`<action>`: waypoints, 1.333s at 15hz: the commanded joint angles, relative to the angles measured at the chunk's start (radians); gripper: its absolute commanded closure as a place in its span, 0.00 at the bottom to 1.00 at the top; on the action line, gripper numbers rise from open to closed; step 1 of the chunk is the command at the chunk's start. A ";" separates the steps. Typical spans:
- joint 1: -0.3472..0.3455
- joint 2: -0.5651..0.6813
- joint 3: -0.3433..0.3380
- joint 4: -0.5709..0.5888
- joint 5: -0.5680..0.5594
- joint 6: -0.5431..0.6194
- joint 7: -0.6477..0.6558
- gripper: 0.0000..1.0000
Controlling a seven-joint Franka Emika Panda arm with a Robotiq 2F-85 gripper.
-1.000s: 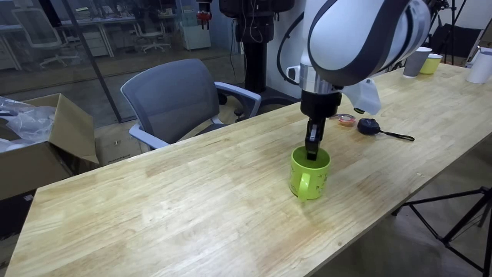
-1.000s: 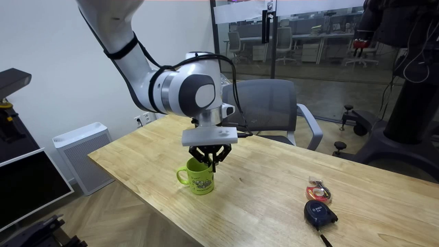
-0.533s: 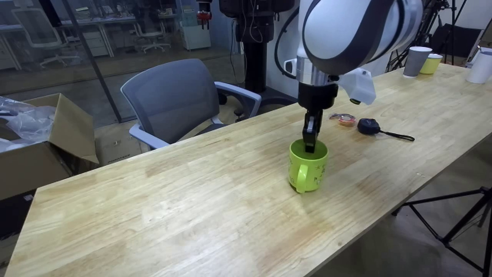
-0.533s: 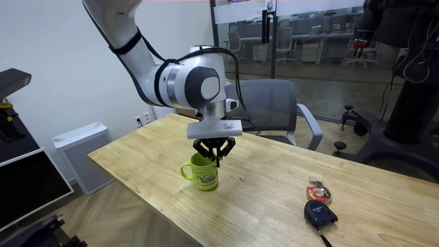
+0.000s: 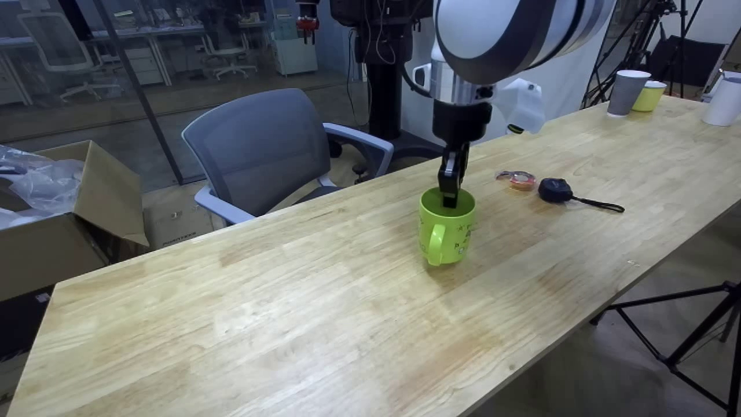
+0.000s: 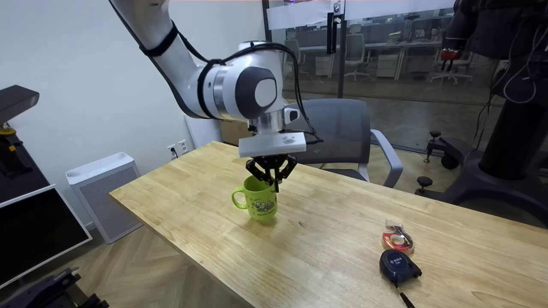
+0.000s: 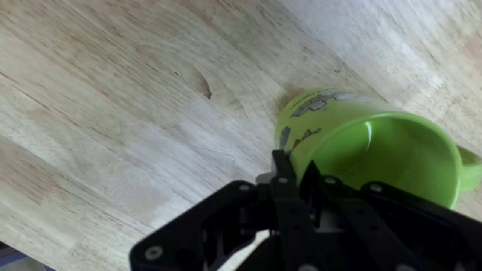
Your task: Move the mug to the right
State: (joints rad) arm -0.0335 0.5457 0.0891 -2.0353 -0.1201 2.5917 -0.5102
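The lime-green mug (image 5: 444,234) stands upright in both exterior views, with printed figures on its side (image 6: 261,206). My gripper (image 5: 450,201) is shut on its rim, one finger inside the mug and one outside. In the wrist view, the gripper (image 7: 297,169) pinches the wall on the side opposite the handle (image 7: 470,169). The gripper also shows above the mug's rim in an exterior view (image 6: 274,186). A shadow lies under the mug; it looks slightly raised, but the height is hard to tell. The inner finger's tip is partly hidden by the mug.
A tape roll (image 6: 398,240) and a dark tape measure (image 6: 398,266) with a strap lie on the wooden table (image 5: 231,324). A grey cup (image 5: 628,92), a yellow cup (image 5: 649,97) and a white cup (image 5: 723,99) stand at the far end. A chair (image 5: 260,150) stands by the table's edge.
The gripper and mug have moved together, upward in both exterior views, towards the chair's side or higher. The mug stays upright and gripped. The tape roll and tape measure have not moved.
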 commanded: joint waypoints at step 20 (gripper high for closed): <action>-0.202 -0.047 -0.165 -0.027 -0.017 -0.019 0.038 0.98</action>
State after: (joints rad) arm -0.2147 0.5398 -0.0643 -2.0333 -0.1307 2.5776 -0.5100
